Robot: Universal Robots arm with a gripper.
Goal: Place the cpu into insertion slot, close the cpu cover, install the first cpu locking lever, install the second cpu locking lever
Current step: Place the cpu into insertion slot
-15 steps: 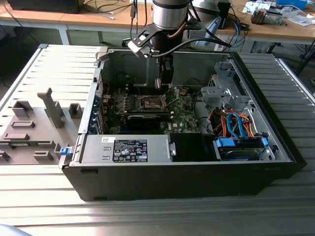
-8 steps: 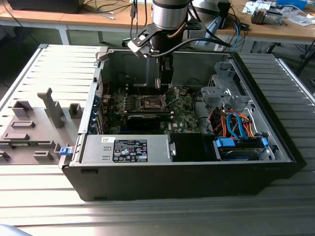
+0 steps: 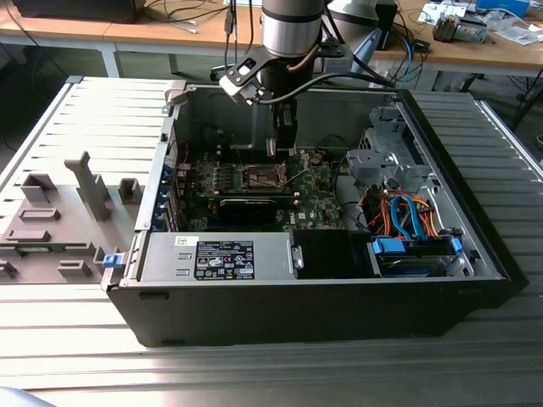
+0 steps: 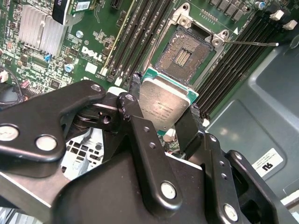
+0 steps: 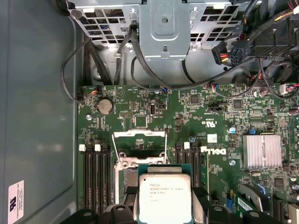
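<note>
Reaching down into the open computer case (image 3: 254, 288), which lay on its side on the slatted metal desk (image 3: 254, 373), the gripper (image 3: 284, 140) was seen over the green motherboard (image 3: 318, 199) in the exterior view. In both wrist views the fingers (image 4: 145, 135) were found clenched on the cpu (image 4: 161, 105), pinched by two opposite edges.

The cpu (image 5: 164, 198) was held flat, its silvery-grey metal top turned up toward the cameras and its green carrier edge showing on the side toward the insertion slot (image 4: 181, 56). Because the chip is nearly square, no clear long axis could be made out. Its edges were lined up roughly with the slot's metal rim and with the long black memory slots (image 4: 140, 32) on either side.

The cpu was not seated. It overlapped the near edge of the slot, whose dark, pin-filled centre was left uncovered beyond it. How high it was held above the board could not be judged.

In the first wrist view the cpu cover (image 5: 140, 134) was seen swung open beyond the chip, and a thin wire lever (image 4: 252, 43) was seen sticking out beside the slot. A finned heat sink (image 5: 261, 151) was noted nearby on the board. Grey fixtures (image 3: 51, 220) were seen on the desk at the exterior view's left.
</note>
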